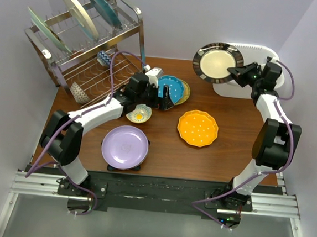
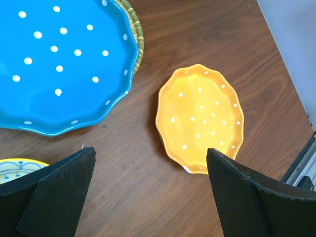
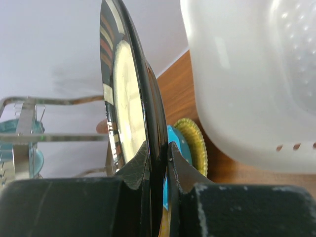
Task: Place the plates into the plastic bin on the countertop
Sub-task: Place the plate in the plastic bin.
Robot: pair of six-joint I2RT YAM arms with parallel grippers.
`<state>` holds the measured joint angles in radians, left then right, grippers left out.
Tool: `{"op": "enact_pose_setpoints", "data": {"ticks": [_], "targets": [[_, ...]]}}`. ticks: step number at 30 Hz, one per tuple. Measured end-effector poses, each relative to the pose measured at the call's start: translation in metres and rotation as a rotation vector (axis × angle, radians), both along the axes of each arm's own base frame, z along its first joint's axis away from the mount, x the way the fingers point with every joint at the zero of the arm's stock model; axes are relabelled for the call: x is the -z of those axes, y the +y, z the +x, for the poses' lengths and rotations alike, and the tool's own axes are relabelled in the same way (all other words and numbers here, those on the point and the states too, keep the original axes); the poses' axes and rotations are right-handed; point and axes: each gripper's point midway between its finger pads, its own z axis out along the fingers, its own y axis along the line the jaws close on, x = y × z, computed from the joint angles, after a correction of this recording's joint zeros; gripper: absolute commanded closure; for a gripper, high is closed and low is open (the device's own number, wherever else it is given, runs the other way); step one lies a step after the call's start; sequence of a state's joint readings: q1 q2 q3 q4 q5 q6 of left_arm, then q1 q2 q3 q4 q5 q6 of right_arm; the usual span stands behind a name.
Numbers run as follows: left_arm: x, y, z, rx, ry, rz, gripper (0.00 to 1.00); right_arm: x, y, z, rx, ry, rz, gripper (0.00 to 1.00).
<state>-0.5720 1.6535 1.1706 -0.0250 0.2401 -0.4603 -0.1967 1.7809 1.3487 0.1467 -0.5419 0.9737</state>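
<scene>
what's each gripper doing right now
left gripper: open, holding nothing
right gripper: shut on the dark-rimmed beige plate

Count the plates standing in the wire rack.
3, all upright on the top tier: a green plate at the left, a cream plate in the middle, a teal plate at the right. The lower tier is partly hidden.

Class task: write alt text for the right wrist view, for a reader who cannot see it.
The right claw pinches the dark rim of a beige plate, held on edge. The white plastic bin fills the right side; a wire dish rack stands at far left, with wooden countertop between.
</scene>
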Motion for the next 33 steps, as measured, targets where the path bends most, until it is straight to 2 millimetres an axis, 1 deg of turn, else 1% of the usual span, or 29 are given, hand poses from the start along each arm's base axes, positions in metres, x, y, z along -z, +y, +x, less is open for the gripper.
{"op": "enact_pose_setpoints", "data": {"ticks": [4,8,12,15,20,23,25,29,33], "targets": [[0.001,-0.001,-0.001,0.010,0.003,0.000,0.01,0.004,-0.006,0.010,0.031,0.014,-0.001,1.00],[0.007,-0.002,-0.002,0.020,0.012,0.006,0.01,0.006,-0.014,0.024,0.057,0.022,-0.001,1.00],[0.015,-0.004,-0.002,0.028,0.030,0.012,0.01,0.010,-0.027,0.030,0.102,0.039,0.000,1.00],[0.020,-0.005,-0.003,0.037,0.043,0.013,0.01,0.011,-0.043,0.031,0.141,0.065,0.010,1.00],[0.026,-0.008,-0.005,0.056,0.061,0.012,0.01,0.013,-0.079,0.045,0.221,0.065,0.018,1.00],[0.027,-0.013,-0.004,0.075,0.067,0.005,0.02,0.021,-0.097,0.046,0.278,0.086,0.016,1.00],[0.026,-0.015,-0.004,0.085,0.068,-0.001,0.01,0.027,-0.105,0.045,0.311,0.106,0.007,1.00],[0.022,-0.018,-0.004,0.098,0.062,-0.014,0.01,0.033,-0.112,0.043,0.343,0.132,-0.007,1.00],[0.020,-0.020,-0.005,0.111,0.058,-0.024,0.02,0.038,-0.111,0.042,0.342,0.143,-0.010,1.00]]}}
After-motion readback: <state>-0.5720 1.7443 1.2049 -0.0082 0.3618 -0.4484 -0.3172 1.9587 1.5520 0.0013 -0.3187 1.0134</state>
